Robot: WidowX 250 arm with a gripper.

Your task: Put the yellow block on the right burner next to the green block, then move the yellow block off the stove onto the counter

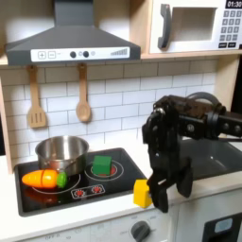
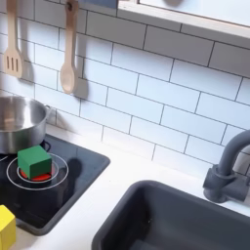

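Note:
The yellow block stands by the front right corner of the black stove, at the edge where the white counter begins. It also shows at the second exterior view's lower left edge, cut off by the frame. My gripper hangs just to the block's right in the first exterior view. Its fingers look spread, with nothing between them. The green block sits on the right red ring burner.
A steel pot sits at the stove's back left, and a toy carrot lies on the left burner. The dark sink and faucet lie to the stove's right. Wooden utensils hang on the tiled wall.

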